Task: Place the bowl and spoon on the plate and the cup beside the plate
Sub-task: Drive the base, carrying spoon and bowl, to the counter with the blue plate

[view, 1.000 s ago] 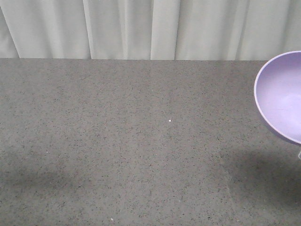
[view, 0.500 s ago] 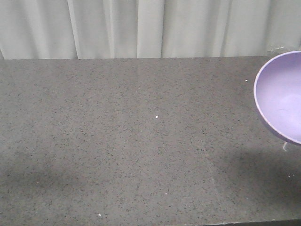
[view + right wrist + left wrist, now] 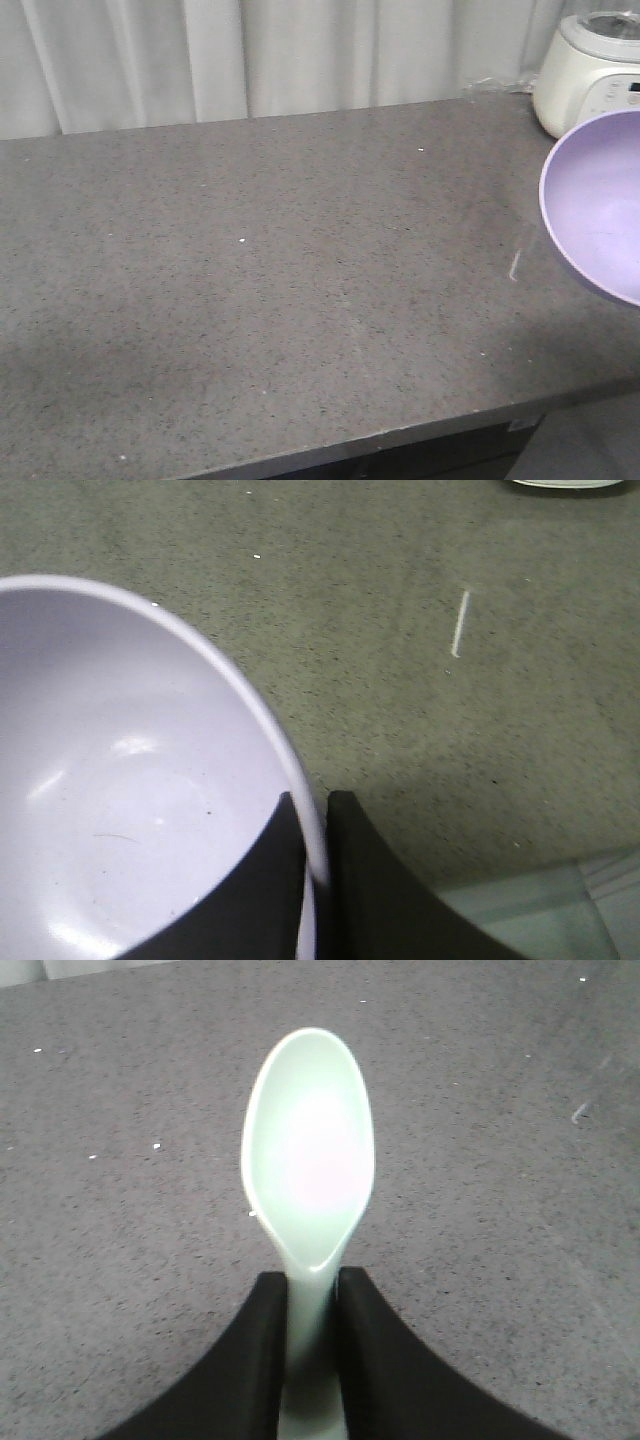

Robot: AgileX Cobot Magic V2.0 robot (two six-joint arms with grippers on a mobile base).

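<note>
Lilac bowl [image 3: 120, 810] — smooth, glossy inside; mint spoon [image 3: 308, 1150] — pale, oval-scooped

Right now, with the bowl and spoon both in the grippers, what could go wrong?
1. The right gripper pinches only the bowl rim; it may pivot or slip.
2. The left gripper grips just the spoon handle, so the spoon could swivel.
3. No view shows the plate, and the white appliance stands near the bowl: a blind swing could hit it.
</note>
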